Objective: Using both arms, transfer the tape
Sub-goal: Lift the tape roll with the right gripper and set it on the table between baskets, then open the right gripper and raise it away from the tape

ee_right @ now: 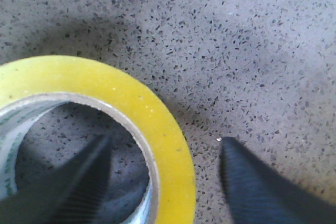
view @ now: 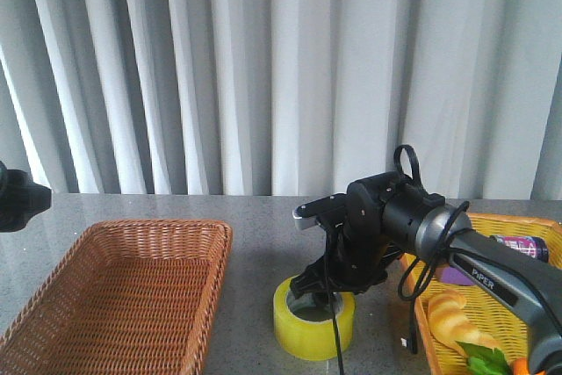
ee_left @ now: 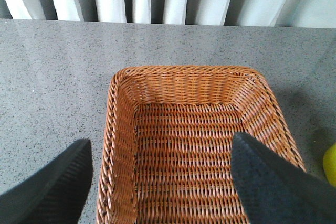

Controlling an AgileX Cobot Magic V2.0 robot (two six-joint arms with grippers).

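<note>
Straddled the wall of the tape roll (ee_right: 157, 124) lying flat on the bench (ee_right: 262, 51): right fingers (ee_right: 247, 177) apart, one inside the core; left fingers (ee_left: 273, 182) spread, farther off.

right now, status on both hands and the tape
Right hand open, straddling the tape wall, one finger inside the core. Left hand open above the brown basket. Nothing blocking.

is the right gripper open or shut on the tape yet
Open. In the right wrist view the right gripper straddles the tape wall, one finger inside the core, one outside, with gaps showing.
</note>
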